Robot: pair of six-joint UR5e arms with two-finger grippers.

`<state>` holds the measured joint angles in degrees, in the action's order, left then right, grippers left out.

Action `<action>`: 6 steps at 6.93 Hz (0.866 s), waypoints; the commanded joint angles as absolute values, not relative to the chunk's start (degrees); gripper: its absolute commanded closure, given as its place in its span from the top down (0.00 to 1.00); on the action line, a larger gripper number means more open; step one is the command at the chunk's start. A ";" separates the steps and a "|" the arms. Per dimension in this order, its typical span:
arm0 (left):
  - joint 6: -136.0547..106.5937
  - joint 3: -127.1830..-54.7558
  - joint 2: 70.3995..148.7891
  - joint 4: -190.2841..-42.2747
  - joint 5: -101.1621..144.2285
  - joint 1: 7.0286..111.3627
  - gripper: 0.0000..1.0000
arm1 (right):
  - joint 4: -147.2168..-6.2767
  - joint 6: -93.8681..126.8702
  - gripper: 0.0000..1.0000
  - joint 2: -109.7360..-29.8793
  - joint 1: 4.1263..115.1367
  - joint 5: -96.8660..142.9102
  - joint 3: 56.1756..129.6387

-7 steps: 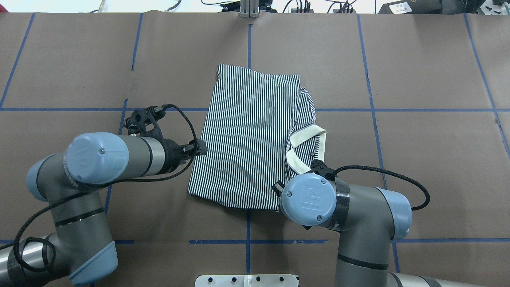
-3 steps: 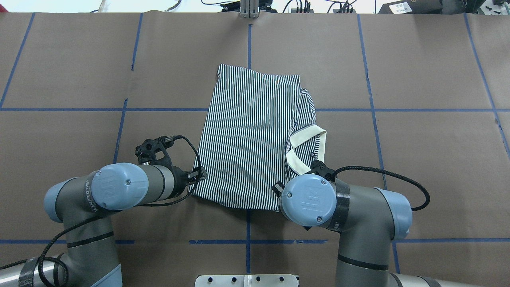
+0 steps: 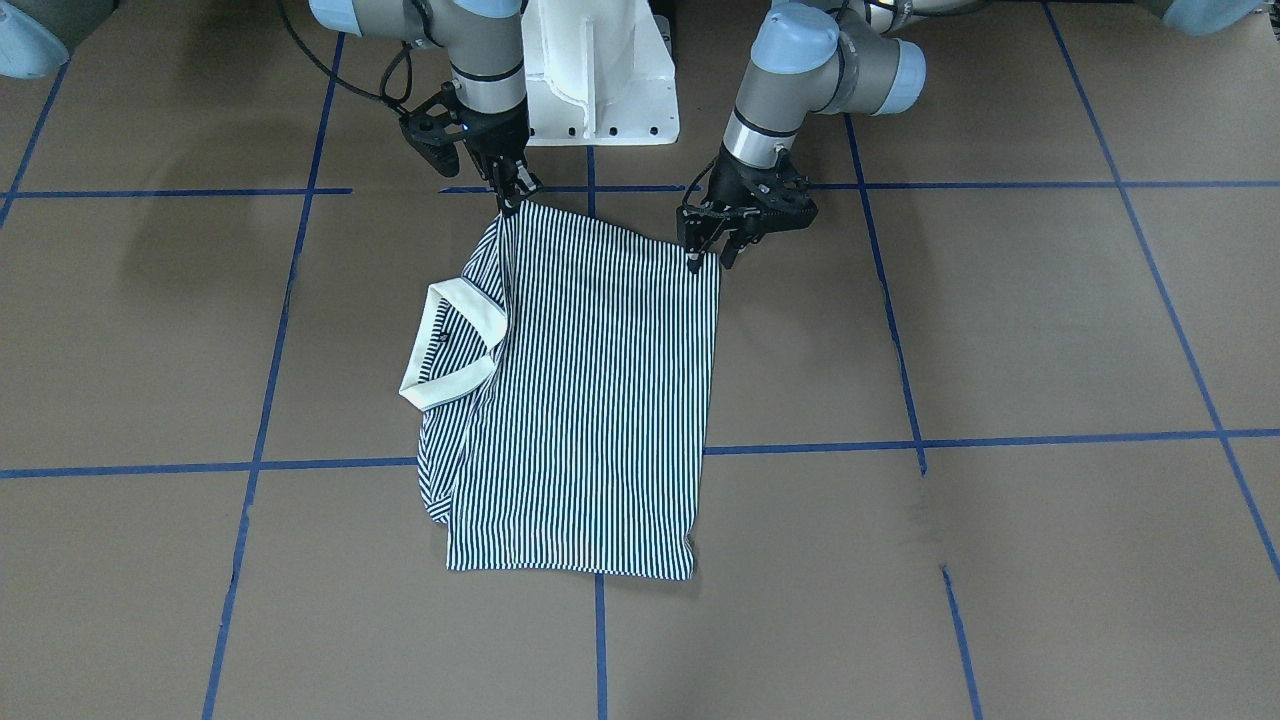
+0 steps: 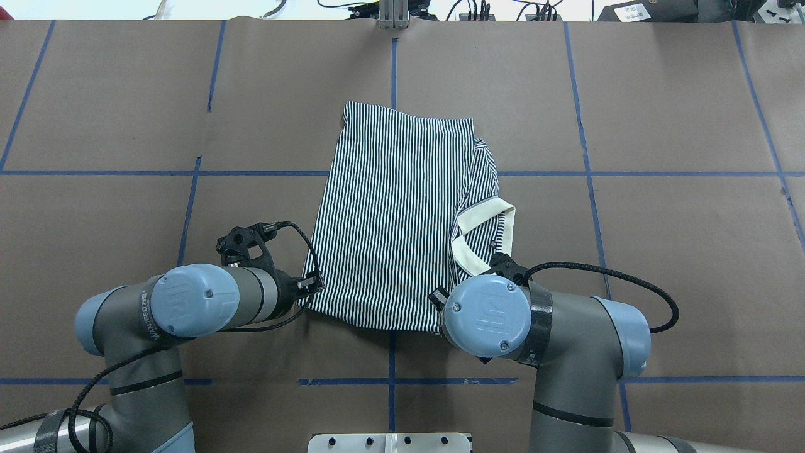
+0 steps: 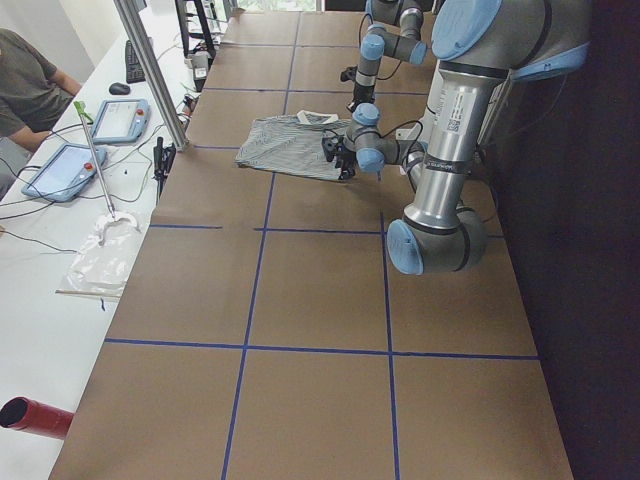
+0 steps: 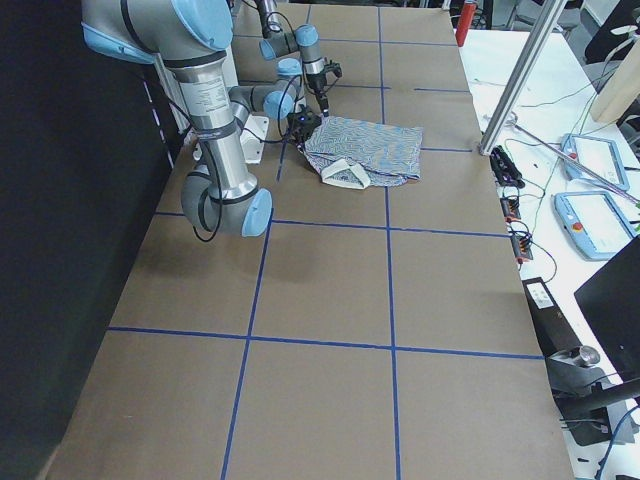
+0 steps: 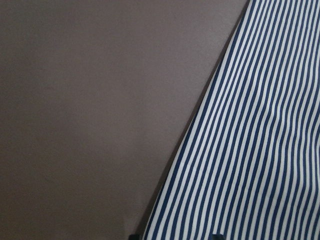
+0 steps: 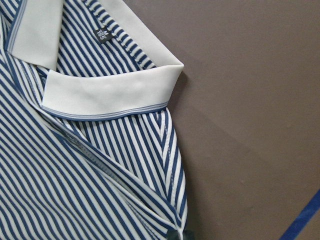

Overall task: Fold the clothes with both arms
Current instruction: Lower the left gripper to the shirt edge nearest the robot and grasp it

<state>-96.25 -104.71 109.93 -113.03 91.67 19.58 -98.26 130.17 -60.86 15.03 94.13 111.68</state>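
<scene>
The polo shirt (image 4: 390, 220) lies folded into a tall rectangle near the middle of the surface (image 4: 660, 251). It has thin navy-and-white stripes running lengthwise. Its blue-edged cream collar (image 4: 481, 236) folds out over the edge on the robot's right, and the right wrist camera shows a small dark size label (image 8: 102, 34) inside the collar. The fabric lies mostly flat, with a few soft creases beside the collar.

The right tool (image 3: 507, 200) has its fingers pressed together on the shirt's near corner below the collar, and the cloth gathers towards them. The left tool (image 3: 708, 262) stands spread at the other near corner, with one finger over the striped edge and the other over bare paper.

The surface is covered in brown paper marked into large squares by blue tape lines (image 4: 588, 173). A white pedestal (image 3: 600, 80) stands between the arms. Along the far side runs a white side surface (image 5: 60, 300) that holds two tablet-like pendants (image 5: 120, 120), a clear plastic bag (image 5: 100, 265) and a red cylinder (image 5: 35, 415). A seated person (image 5: 30, 85) is at its end.
</scene>
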 commanded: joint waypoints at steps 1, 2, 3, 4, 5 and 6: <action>-96.24 -104.15 109.95 -112.94 91.76 19.42 0.56 | -98.26 130.17 0.00 -60.91 15.03 94.13 111.71; -96.24 -104.15 109.95 -112.94 91.84 19.16 0.37 | -98.26 130.17 0.00 -60.91 15.03 94.13 111.71; -96.15 -104.15 109.95 -112.94 91.85 18.64 0.27 | -98.17 130.17 0.00 -60.91 14.94 94.13 111.62; -96.15 -104.15 109.95 -112.94 91.85 18.46 0.00 | -98.00 130.08 0.00 -60.91 14.94 94.13 111.62; -96.07 -104.93 109.95 -112.85 91.93 18.37 0.00 | -97.91 130.08 0.00 -61.00 14.94 94.13 111.62; -95.63 -108.86 109.78 -109.46 92.11 18.37 0.00 | -97.82 130.08 0.00 -61.69 14.94 94.22 111.71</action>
<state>-96.00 -105.61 109.91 -112.06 91.94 18.44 -97.94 130.09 -61.13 14.95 94.15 111.64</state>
